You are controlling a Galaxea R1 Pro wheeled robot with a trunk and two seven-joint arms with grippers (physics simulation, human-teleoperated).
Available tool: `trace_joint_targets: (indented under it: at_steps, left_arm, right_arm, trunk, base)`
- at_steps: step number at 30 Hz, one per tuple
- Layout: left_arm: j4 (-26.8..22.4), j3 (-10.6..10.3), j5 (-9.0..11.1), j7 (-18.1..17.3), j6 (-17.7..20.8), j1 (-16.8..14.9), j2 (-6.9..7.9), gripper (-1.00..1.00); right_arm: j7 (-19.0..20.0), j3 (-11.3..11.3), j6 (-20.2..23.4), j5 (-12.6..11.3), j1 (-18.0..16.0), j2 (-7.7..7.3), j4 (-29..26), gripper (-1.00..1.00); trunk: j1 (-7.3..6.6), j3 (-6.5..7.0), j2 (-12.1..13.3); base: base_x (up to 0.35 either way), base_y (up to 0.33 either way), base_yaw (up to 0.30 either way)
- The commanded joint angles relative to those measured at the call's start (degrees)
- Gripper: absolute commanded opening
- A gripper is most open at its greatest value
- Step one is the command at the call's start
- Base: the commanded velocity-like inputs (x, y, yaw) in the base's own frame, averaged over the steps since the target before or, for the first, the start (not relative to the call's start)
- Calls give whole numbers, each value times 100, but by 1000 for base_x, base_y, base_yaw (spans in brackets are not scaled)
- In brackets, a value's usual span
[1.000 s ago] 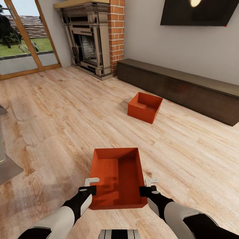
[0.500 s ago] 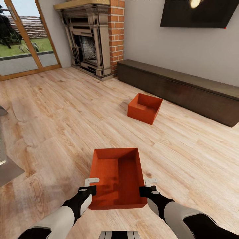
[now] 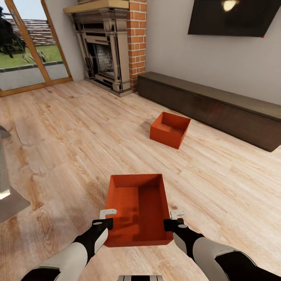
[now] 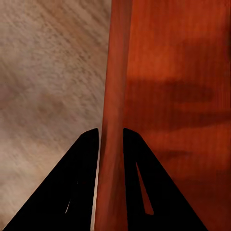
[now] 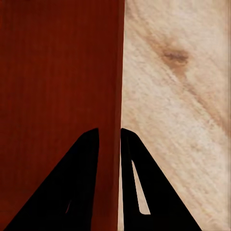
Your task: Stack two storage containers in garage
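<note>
We are in the carrying step: the near orange-red open-top rectangular storage container (image 3: 137,208) hangs between our two claws over the light wood-plank living-room floor (image 3: 58,136). The left gripper (image 3: 104,217) is clamped on the box's left wall, and in the left wrist view its two dark fingers (image 4: 79,178) straddle that thin wall (image 4: 111,120), one outside and one inside. The right gripper (image 3: 174,219) pinches the opposite wall in the same manner, its fingers (image 5: 82,178) closed either side of the edge (image 5: 119,96). The second, identical orange-red container (image 3: 170,129) sits on the planks well ahead of the right claw, just short of the long dark low bench (image 3: 218,107), with the red brick fireplace (image 3: 113,43) further off beyond the left claw. We judge the task to be at an early stage: neither box has left this room. The next move, as we read it, calls for turning the base away toward the garage while both claws keep an even squeeze and level height, lest the box tilt or slip from a wall.
</note>
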Motion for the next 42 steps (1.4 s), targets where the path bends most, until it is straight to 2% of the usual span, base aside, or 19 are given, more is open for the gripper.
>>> trace_joint_targets:
  at_steps: [1, 42]
  left_arm:
    - [-12, -18, -28, 68, 44, 1, 4, -100]
    - [-20, -18, -28, 65, 45, 1, 8, -100]
  right_arm:
    - [-46, 20, -29, -81, -4, -12, 8, -100]
    - [-60, -5, 3, -100, -4, 1, 8, -100]
  trunk:
    - [-23, 15, 40]
    - [-924, 751, 1684]
  base:
    - [0, 0, 0]
    - [0, 0, 0]
